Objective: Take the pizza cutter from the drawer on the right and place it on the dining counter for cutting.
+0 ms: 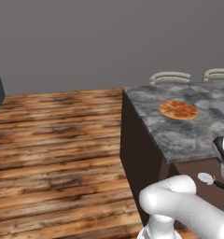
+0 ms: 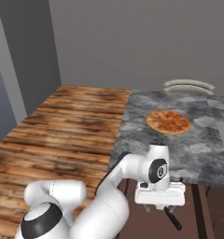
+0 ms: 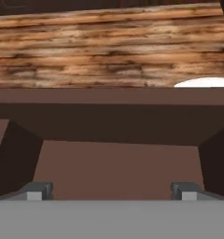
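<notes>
One pizza [image 1: 178, 110] lies mid-slab on the dining counter [image 1: 179, 137], bare marble around it. Pizza cutter [image 1: 207, 179] sits below the counter's near edge inside the open drawer [image 1: 198, 169], wheel toward the floor side. Right base view: gripper [image 2: 159, 205] hangs over the drawer just off the slab edge, black handle poking out beside it. Hand view: fingertips [image 3: 37, 190] spread wide, nothing between, bare drawer bottom ahead.
</notes>
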Available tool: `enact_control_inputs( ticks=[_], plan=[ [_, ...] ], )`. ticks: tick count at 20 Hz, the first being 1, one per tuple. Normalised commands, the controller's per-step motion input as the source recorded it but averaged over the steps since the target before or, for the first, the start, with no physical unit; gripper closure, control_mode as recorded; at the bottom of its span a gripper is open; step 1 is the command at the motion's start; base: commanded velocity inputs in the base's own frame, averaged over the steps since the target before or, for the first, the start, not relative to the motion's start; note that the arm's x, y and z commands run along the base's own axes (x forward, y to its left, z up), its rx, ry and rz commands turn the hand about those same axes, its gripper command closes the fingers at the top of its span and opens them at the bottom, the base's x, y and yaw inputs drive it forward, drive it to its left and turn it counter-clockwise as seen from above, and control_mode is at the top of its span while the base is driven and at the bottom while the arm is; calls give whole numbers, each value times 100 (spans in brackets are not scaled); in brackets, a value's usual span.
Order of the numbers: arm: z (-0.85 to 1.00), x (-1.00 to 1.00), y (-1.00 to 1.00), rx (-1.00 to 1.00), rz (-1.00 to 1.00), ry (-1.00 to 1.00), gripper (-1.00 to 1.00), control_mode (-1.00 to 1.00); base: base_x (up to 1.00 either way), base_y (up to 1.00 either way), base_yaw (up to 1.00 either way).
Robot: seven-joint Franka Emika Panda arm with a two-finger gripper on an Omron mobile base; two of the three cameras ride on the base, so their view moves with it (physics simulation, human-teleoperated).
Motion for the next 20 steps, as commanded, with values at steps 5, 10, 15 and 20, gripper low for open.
enact_control_inputs(
  ticks=[5, 10, 15, 20],
  plan=[
    [-63, 5, -56, 12, -2, -9, -100, -100, 0, 0, 0],
    [-35, 13, -21, 11, 0, -47, -100, -100, 0, 0, 0],
    [8, 30, -30, 7, 0, -7, -100, -100, 0, 0, 0],
    [-1, 47, -17, 11, 7, 0, -100, -100, 0, 0, 0]
  ],
)
